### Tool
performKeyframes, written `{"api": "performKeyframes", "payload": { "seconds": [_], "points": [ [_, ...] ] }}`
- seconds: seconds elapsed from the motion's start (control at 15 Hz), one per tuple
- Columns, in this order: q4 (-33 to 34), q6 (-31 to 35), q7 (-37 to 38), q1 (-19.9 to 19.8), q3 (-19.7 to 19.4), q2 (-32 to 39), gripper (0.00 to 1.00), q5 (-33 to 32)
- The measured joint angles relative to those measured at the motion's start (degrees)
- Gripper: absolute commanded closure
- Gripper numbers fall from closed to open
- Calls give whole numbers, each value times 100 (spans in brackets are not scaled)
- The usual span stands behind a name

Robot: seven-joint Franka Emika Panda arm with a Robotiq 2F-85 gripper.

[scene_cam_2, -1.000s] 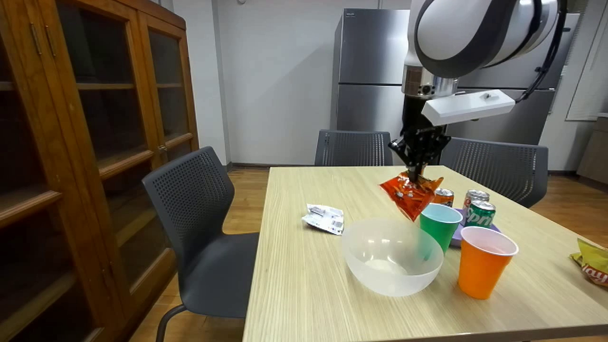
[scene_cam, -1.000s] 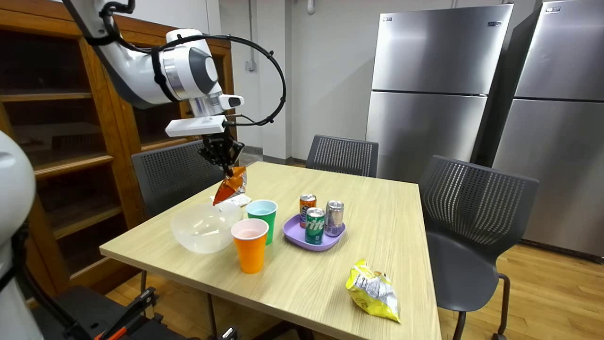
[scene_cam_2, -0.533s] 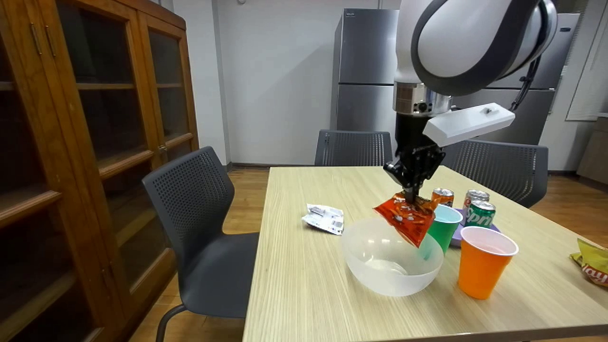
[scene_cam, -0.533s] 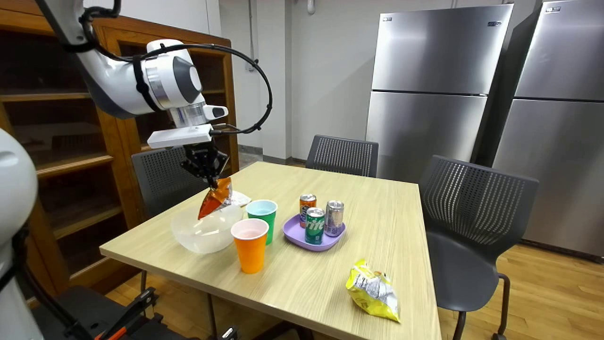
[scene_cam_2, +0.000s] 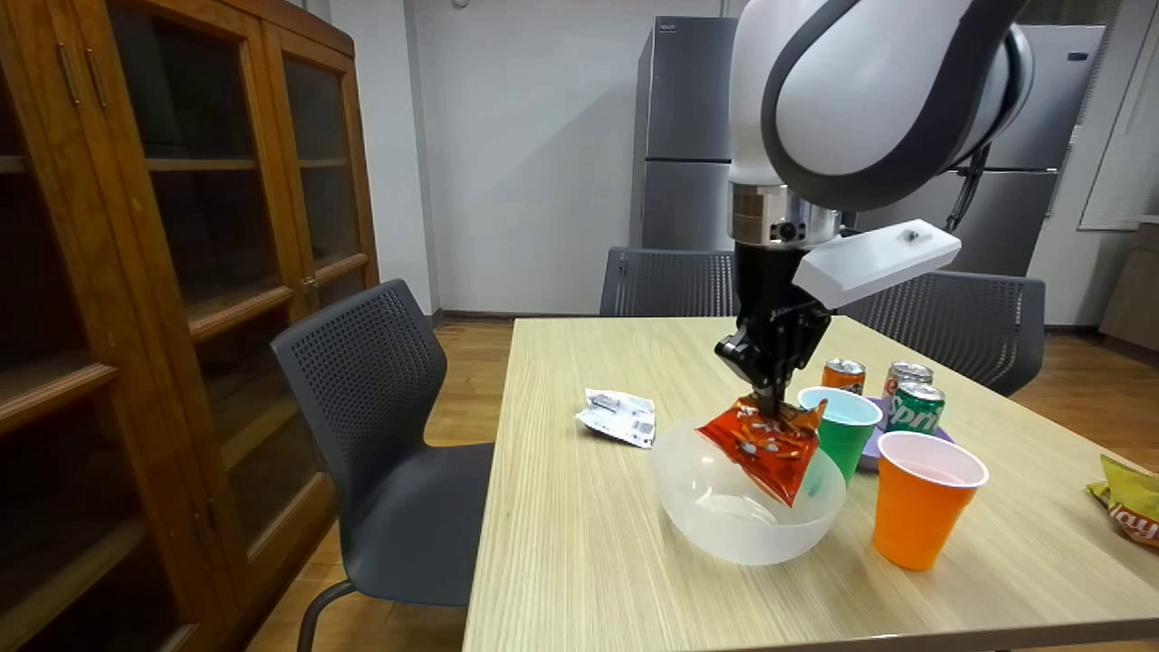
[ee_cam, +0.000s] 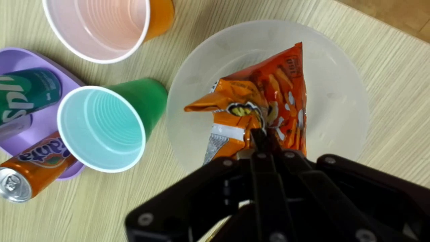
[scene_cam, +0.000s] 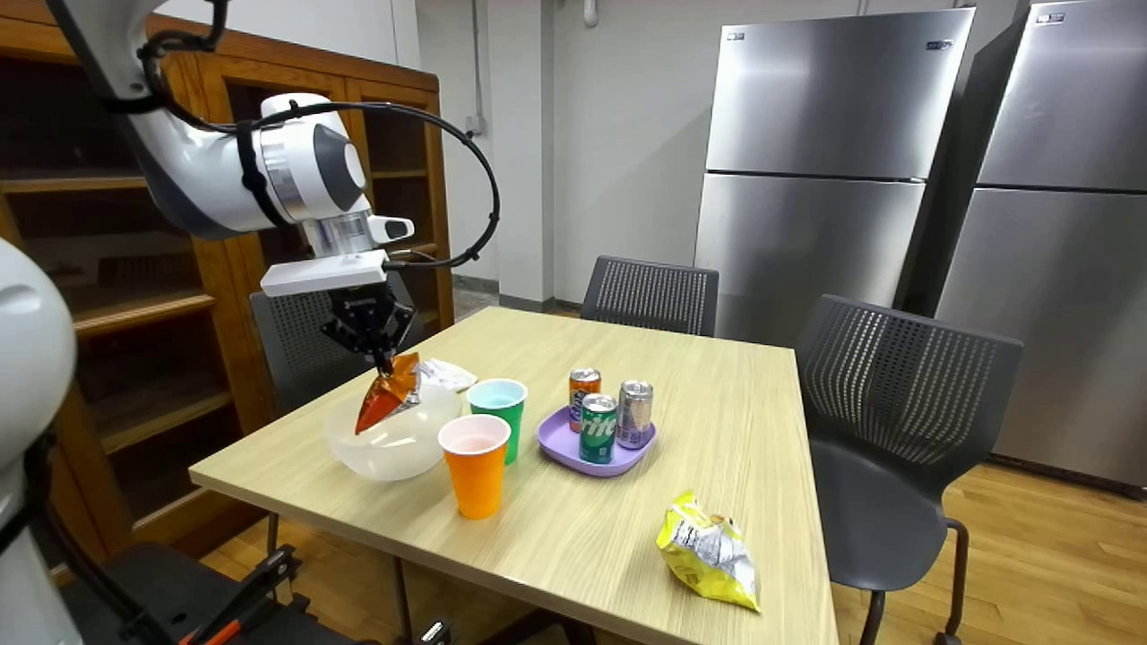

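Pincer (scene_cam_2: 768, 403): clamped on a bunched edge of the orange-red snack bag (scene_cam_2: 762, 450), tips almost together with film folding out around them. Thin film, so a tight pinch is likely what stops it slipping.
Snack bag: hung at a tilt, one corner lowest. Held at one edge only, so its own weight presumably pulls the rest down. Over the bowl (scene_cam_2: 724, 539), low corner apparently inside the rim; contact can't tell.
Bowl: frosted, mouth up on the worktop (scene_cam: 717, 394), right under the bag.
Green cup (scene_cam_2: 844, 442): upright, just beside the bowl, on its right in both exterior views. Touching or not: can't tell.
Orange cup (scene_cam_2: 919, 516): upright on its own base, nearer than the green one.
Purple tray (scene_cam: 560, 437): right of both cups in an exterior view. Carries Sprite can (scene_cam: 598, 434), Fanta can (scene_cam: 582, 387), silver can (scene_cam: 635, 414), all standing; raised rim presumably keeps them grouped.
White packet (scene_cam_2: 618, 417): lying flat, far left of the bowl in an exterior view.
Yellow bag (scene_cam: 712, 560): near right, crumpled, well apart.
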Motion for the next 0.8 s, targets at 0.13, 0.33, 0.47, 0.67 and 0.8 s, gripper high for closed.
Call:
{"api": "performKeyframes", "payload": {
  "seconds": [0.13, 0.33, 0.47, 0.67, 0.8],
  "points": [
    [12, -1, 0, 37, 0, 140, 100, -1],
    [98, -6, 6, 83, 0, 408, 100, -2],
    [210, -10, 18, 119, -1, 615, 100, -2],
    [485, -37, 49, 190, -25, 969, 100, -2],
    [704, -75, 64, 243, -58, 1211, 100, -2]
  ]
}}
